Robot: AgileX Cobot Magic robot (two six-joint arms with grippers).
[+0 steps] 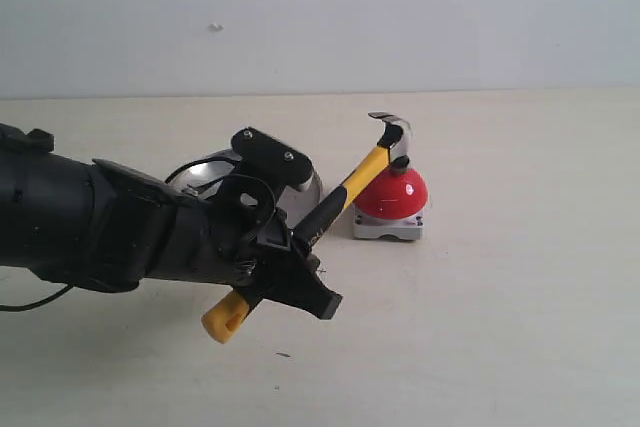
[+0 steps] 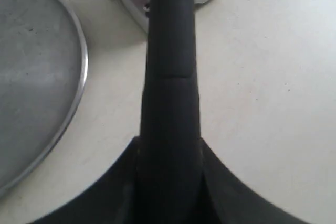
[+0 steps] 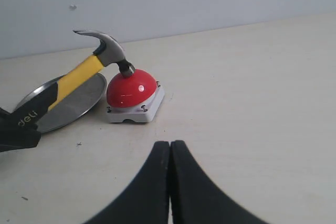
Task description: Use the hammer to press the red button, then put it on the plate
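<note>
The left gripper (image 1: 288, 252) clamps the hammer (image 1: 358, 179) low on its handle, so the head reaches the button (image 1: 392, 199) ahead; plate (image 2: 37, 77) just beside. Right gripper (image 3: 170, 153) pinched empty.

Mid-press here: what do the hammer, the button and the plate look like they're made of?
The hammer: dark, glinting head, likely steel; yellow-and-black handle looks like matte rubbery plastic. The red button: glossy dome with a sharp highlight, probably hard plastic, on a grey plastic-looking base. The plate: dull grey brushed surface with a bright rim, likely metal.
</note>
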